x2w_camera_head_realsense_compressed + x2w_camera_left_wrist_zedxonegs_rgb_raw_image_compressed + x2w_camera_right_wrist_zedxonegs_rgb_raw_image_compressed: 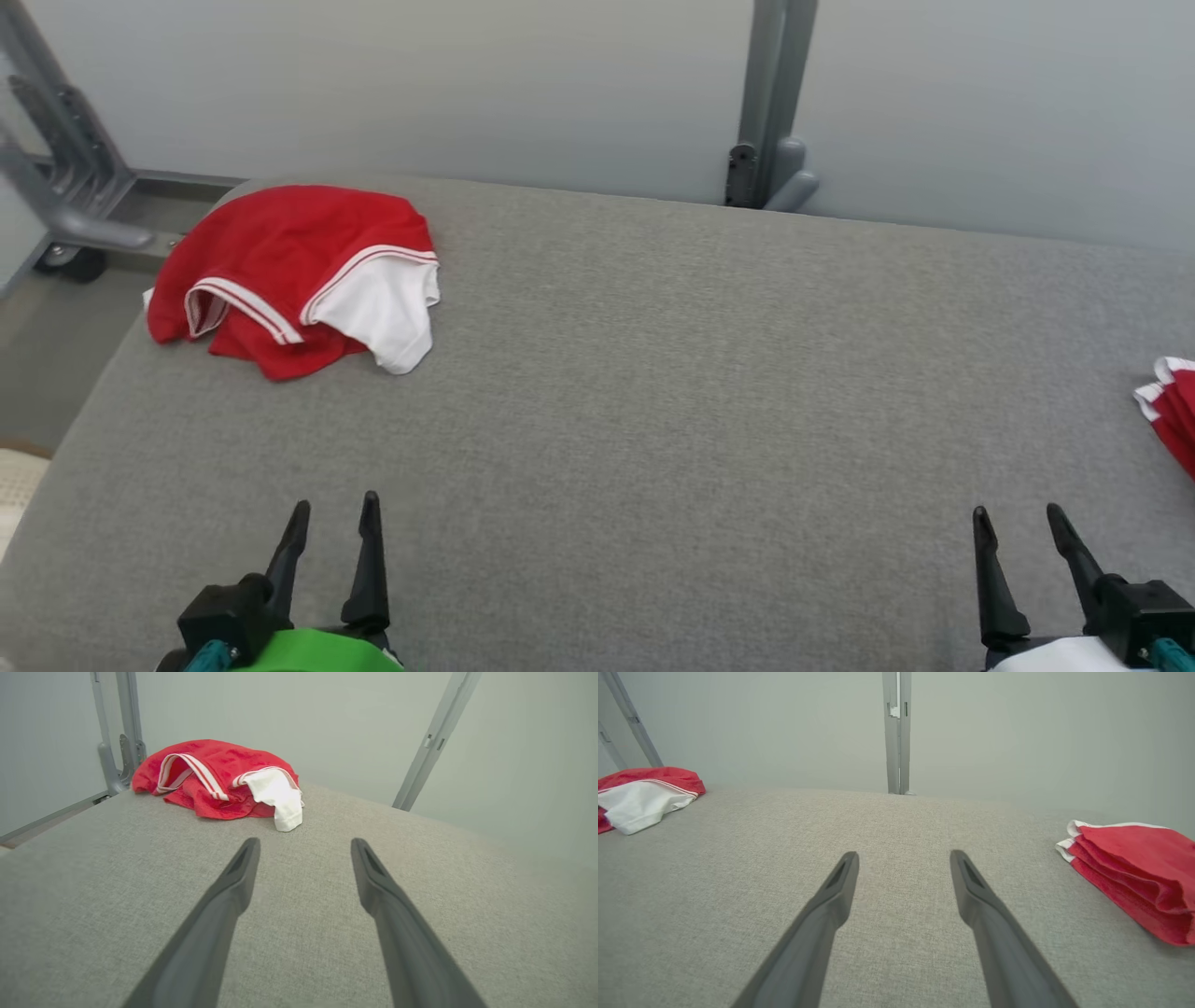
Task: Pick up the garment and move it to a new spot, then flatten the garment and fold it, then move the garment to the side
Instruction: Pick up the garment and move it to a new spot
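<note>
**Crumpled red garment at the far left, both grippers open and empty**

The red garment [289,271] lies in a loose heap at the far left corner of the grey padded surface [653,392]. Its white lining is turned out toward the middle of the surface, and white-striped hems curl along its near side. Nothing touches it.

The left wrist view shows the garment [219,777] ahead and slightly to the left of that arm's fingers, and shows that the heap is humped rather than flat. The right wrist view catches only its edge at the left border [644,793]. That view also shows a second red piece, the folded garment [1134,877], lying in neat layers with white trim near the right edge of the surface. The head view cuts this folded garment [1172,411] down to a sliver.

The left gripper [336,501] sits low at the near edge, fingers pointing away from the robot, spread wide and holding nothing. It is well apart from the heap. The right gripper [1017,511] mirrors it at the near right, also wide open and empty, short of the folded garment. Both hover over bare fabric.

Behind the surface, a grey upright post [770,103] stands against the pale wall [560,84], and a metal frame [65,159] stands at the far left.
</note>
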### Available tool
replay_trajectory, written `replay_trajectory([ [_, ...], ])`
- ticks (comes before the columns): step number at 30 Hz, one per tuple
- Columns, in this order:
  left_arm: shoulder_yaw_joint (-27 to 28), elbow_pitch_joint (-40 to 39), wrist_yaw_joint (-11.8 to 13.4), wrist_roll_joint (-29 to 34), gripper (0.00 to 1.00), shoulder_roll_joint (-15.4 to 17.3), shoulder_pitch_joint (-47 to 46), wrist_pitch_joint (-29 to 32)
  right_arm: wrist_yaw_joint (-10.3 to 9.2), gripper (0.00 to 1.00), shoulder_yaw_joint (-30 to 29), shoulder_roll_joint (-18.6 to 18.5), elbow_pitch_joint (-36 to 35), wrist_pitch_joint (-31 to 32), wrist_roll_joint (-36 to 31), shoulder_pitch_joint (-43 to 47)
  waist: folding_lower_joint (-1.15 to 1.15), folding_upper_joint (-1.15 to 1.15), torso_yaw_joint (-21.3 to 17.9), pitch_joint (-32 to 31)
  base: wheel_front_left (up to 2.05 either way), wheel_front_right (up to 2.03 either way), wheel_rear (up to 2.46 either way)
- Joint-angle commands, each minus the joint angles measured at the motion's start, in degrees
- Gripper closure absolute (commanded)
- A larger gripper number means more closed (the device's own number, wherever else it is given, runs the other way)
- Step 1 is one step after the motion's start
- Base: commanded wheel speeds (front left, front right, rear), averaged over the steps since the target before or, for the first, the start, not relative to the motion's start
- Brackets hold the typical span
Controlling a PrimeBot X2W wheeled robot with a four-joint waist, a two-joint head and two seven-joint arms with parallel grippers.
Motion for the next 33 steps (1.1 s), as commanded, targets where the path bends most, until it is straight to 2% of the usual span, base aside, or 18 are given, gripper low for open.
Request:
replay_trajectory([
  [1, 1.2, -0.8, 0.7, -0.5, 0.00, 0.2, 1.6, 0.0, -0.08, 0.00, 1.2, 0.2, 0.0, -0.2, 0.3, -0.3, 0.00, 0.00, 6.9, -0.3, 0.00, 0.00, 0.00],
  [9, 4.0, -2.3, 1.1, -1.2, 0.00, 0.2, 3.2, 0.0, -0.08, 0.00, 5.4, 0.4, 0.4, -0.2, 0.6, -1.2, 0.00, 0.00, 13.9, -0.4, 0.00, 0.00, 0.00],
  [15, 3.9, -2.8, 0.9, -1.5, 0.00, 0.2, 3.0, 0.0, -0.08, 0.00, 6.6, 0.1, 0.6, -0.2, 0.7, -0.8, 0.00, 0.00, 15.0, -0.2, 0.00, 0.00, 0.00],
  [22, 2.0, -1.5, 1.2, -3.2, 0.00, 0.2, -0.8, 0.0, -0.08, 0.00, 6.3, -0.9, -0.1, -0.2, 1.0, -0.9, 0.00, 0.00, 13.9, 2.1, 0.00, 0.00, 0.00],
  [25, 0.1, 2.2, 1.6, -5.0, 0.00, 0.2, -6.2, 0.0, -0.08, 0.00, 5.9, -2.3, -1.4, -0.2, 0.8, -3.1, 0.00, 0.00, 12.6, 6.7, 0.00, 0.00, 0.00],
  [29, -1.3, 7.6, 2.6, -8.7, 0.00, 0.1, -18.1, 1.3, -0.08, 0.00, 6.5, -5.2, -3.0, -0.2, 0.4, -7.7, 0.00, 0.00, 10.1, 15.4, 0.00, 0.00, 0.00],
  [33, -1.8, 13.5, 3.1, -12.2, 0.00, 0.1, -30.4, 5.6, -0.08, 0.00, 7.4, -8.6, -5.2, -0.2, 0.5, -12.5, 0.00, 0.00, 7.3, 23.8, 0.00, 0.00, 0.00],
])
